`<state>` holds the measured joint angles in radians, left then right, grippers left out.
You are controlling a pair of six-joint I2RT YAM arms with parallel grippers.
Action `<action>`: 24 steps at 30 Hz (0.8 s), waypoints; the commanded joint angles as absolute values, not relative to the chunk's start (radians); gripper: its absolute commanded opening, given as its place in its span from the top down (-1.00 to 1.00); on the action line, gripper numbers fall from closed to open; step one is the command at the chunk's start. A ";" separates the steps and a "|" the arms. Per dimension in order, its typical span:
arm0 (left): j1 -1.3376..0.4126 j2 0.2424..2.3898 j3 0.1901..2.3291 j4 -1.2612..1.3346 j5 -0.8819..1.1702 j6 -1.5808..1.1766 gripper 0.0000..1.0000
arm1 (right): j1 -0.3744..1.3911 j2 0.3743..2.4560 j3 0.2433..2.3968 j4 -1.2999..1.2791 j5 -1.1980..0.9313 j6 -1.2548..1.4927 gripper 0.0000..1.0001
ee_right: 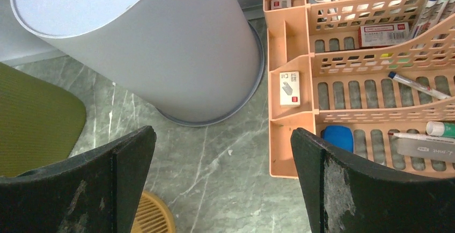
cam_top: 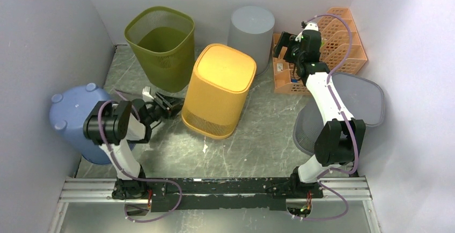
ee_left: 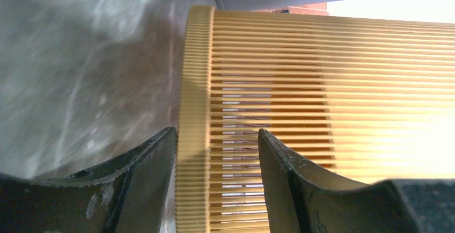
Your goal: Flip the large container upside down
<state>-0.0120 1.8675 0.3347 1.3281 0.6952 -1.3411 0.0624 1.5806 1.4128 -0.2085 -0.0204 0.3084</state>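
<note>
Grey marbled surface (cam_top: pixel 257 147), white walls on 3 sides. Yellow container (cam_top: pixel 219 89) sits mid-frame in top view, closed base up, slatted rim down but its left edge still off the surface, i.e. not yet set down flat.

Other bins round it:
- olive mesh bin (cam_top: pixel 161 45), upper left of centre, upright w/ mouth up
- pale grey round bin (cam_top: pixel 251 29), top centre, base up
- blue container (cam_top: pixel 67 117), far left, small feet showing on its upper face
- dark grey mesh bin (cam_top: pixel 370 99), right side, partly behind the R arm
- orange desk organiser (cam_top: pixel 357 56), upper right, pens and small boxes in its compartments

Left pincer (cam_top: pixel 170 104) is low at the yellow container's lower-left side, just beside the rim. In the wrist view the jaws are partly apart. One finger is over the surface next to the rim band, the other in front of the slats. Nothing clamped.

Right pincer (ee_right: pixel 222 132) is up at upper right in top view, jaws spread wide and holding nothing. It hangs over the left part of the organiser.
</note>
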 commanded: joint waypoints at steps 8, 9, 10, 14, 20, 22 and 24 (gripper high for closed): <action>-0.013 1.591 0.526 0.639 0.608 -0.913 -0.35 | 0.055 1.568 1.465 -0.244 -0.061 0.289 -1.00; -0.014 1.586 0.524 0.620 0.600 -0.901 -0.35 | 0.054 1.567 1.463 -0.243 -0.063 0.289 -1.00; -0.014 1.583 0.519 0.613 0.593 -0.896 -0.35 | 0.055 1.566 1.461 -0.242 -0.064 0.291 -1.00; -0.020 1.578 0.505 0.607 0.571 -0.880 -0.35 | 0.054 1.569 1.467 -0.244 -0.084 0.297 -1.00; -0.101 1.532 0.591 0.459 0.426 -0.794 -0.34 | 0.057 1.555 1.507 -0.272 -0.119 0.296 -1.00; -0.131 1.531 0.630 0.426 0.367 -0.782 -0.34 | 0.058 1.538 1.522 -0.281 -0.138 0.297 -1.00; -0.159 1.552 0.668 0.426 0.345 -0.784 -0.34 | 0.061 1.520 1.527 -0.290 -0.155 0.301 -1.00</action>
